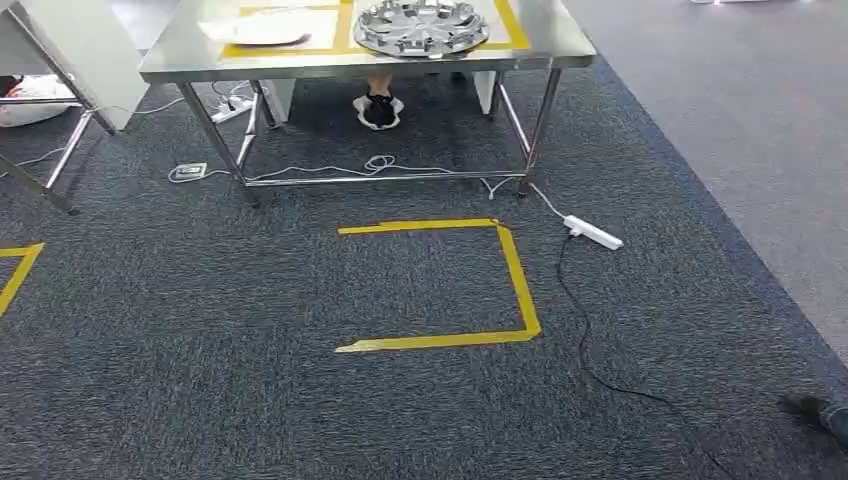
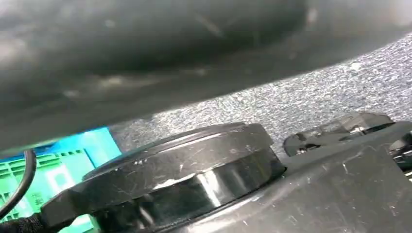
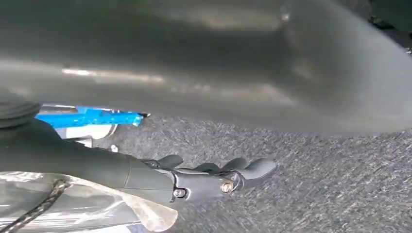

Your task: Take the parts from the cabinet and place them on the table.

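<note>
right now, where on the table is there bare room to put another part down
Little of the table shows. The right yellow-taped patch is filled by the hubcap, and the left patch holds a white part. Bare steel shows along the front edge, at the left corner beside the white part, and at the right corner past the hubcap.

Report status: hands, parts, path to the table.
Right hand empty, fingers apart; left hand state unclear. Wheel cover already on table. Cable and power strip on the floor ahead.
</note>
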Available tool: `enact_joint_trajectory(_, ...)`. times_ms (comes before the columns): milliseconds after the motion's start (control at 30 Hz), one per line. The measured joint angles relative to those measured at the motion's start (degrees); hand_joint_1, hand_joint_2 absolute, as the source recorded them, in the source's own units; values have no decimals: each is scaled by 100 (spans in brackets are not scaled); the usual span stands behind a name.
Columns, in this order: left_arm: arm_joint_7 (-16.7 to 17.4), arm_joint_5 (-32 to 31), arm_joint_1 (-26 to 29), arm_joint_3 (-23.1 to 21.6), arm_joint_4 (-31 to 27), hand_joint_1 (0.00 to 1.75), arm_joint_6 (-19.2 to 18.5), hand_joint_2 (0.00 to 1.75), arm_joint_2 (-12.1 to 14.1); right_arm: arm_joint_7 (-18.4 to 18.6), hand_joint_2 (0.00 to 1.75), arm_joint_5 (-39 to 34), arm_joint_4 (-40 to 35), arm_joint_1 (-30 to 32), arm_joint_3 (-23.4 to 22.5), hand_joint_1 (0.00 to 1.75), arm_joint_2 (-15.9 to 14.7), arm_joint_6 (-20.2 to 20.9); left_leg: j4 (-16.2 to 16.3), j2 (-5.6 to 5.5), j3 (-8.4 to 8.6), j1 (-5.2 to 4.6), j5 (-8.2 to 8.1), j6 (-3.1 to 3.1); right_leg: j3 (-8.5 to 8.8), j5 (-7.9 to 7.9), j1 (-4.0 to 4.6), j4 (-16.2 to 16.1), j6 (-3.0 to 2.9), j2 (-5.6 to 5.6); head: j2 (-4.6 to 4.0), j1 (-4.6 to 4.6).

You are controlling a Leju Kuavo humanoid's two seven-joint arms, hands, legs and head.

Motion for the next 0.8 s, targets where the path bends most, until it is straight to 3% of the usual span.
enact_joint_trajectory(67, 0, 0, 5, 0, 0, 0, 0, 0, 0, -2, 0, 11, 0, -2, 7, 0, 2, -4, -7, -4, -5, -10, 9, 18, 3, 16, -9, -23, 25, -1, 0, 0)
enact_joint_trajectory(100, -2, 0, 4, 0, 0, 0, 0, 0, -2, -2, 0, 11, 0, -6, 11, 0, 0, -7, -90, -4, 10, 20, 49, 57, 11, 18, 11, -26, 48, -1, 0, 0)
enact_joint_trajectory(133, -2, 0, 1, 0, 0, 0, 2, 0, -15, -2, 0, 11, 0, -2, 11, 0, -2, -11, -160, 13, 38, 54, 97, 74, -51, -76, -1, 50, 58, 23, 0, 2)
enact_joint_trajectory(167, -2, 0, -4, 0, 0, 0, 2, 0, -15, -4, 0, 11, 0, -4, 11, 0, -2, -24, -178, 4, 26, 67, 117, 108, -169, -292, -2, 301, 75, 27, 0, 18)
enact_joint_trajectory(267, -2, 0, 11, 0, 4, 0, 2, 0, -18, -9, 0, 11, 0, 5, 13, 0, -2, -22, -168, -37, -46, 69, 140, 98, -749, -933, -51, 1615, 139, 29, 0, 24)
enact_joint_trajectory(300, -2, 0, 19, 0, 4, 0, 2, 0, -15, -7, 0, 11, 0, 15, 13, 0, -2, -22, -159, -67, -67, 71, 152, 82, -825, -956, -62, 1799, 158, 28, 0, 24)
enact_joint_trajectory(333, -2, 0, 25, 0, 7, 0, 0, 0, -15, -2, 0, 9, 0, 26, 13, 0, -2, -22, -146, -111, -83, 79, 163, 65, -740, -828, -77, 1679, 170, 28, 0, 24)
enact_joint_trajectory(400, -2, 4, 22, 0, 7, 0, 2, 0, -20, 9, 0, 7, 0, 28, 13, 0, -2, -28, -82, -229, -128, 108, 176, 22, -216, -340, -109, 729, 190, 68, 0, 24)
enact_joint_trajectory(433, -2, 4, 15, 0, 7, 0, 2, 0, -20, 9, 0, 7, 0, 25, 13, 0, -2, -31, -37, -285, -156, 117, 174, -9, 78, -167, -143, 215, 207, 226, 0, 28)
enact_joint_trajectory(467, -2, 4, 10, 0, 7, 0, 2, 0, -17, 11, 0, 9, 4, 14, 13, 0, 0, -31, 21, -328, -200, 82, 167, -63, 149, -299, -130, 24, 207, 438, 0, 33)
enact_joint_trajectory(500, -2, 4, 6, 0, 7, 0, 4, 0, -18, 11, 0, 7, 9, 17, 13, 0, 0, -33, 57, -369, -225, 82, 176, -93, 120, -247, -143, 32, 106, 345, 0, 4)
enact_joint_trajectory(600, -2, 4, 38, 2, 9, 0, 4, 0, -13, 24, 0, 2, 9, 17, 13, 0, 0, -44, 40, -485, -255, 120, 236, -194, 115, -227, -91, 64, -13, 225, 0, 13)
enact_joint_trajectory(633, -2, 5, 48, 2, 9, 0, 4, 0, -9, 24, 0, 2, 9, 16, 13, 0, 4, -44, 99, -438, -270, 129, 187, -207, 112, -194, -124, 43, -64, 139, 0, 13)
enact_joint_trajectory(667, -2, 4, 48, 2, 9, 0, 4, 0, -13, 24, 0, 2, 9, 18, 13, 0, 4, -46, 291, -280, -349, 117, -19, -247, 126, -186, -121, 42, -101, 96, 0, -30)
enact_joint_trajectory(700, -2, 4, 45, 2, 9, 0, 4, 0, -11, 22, 0, 2, 9, 20, 13, 0, 4, -48, 687, -191, -505, 127, -294, -280, 136, -176, -113, 44, -121, 29, 0, -57)
enact_joint_trajectory(767, -2, 7, 37, 2, 9, 0, 4, 0, -9, 24, 0, 0, 9, 45, 13, 0, 4, -48, 1602, -119, -856, 141, -732, -319, 116, -165, -101, 58, -132, -114, 0, -55)
enact_joint_trajectory(800, -2, 4, 46, 2, 9, 0, 4, 0, -9, 24, 0, 0, 9, 52, 13, 0, 0, -48, 1840, -109, -924, 150, -783, -325, 108, -165, -97, 61, -133, -183, 0, -55)
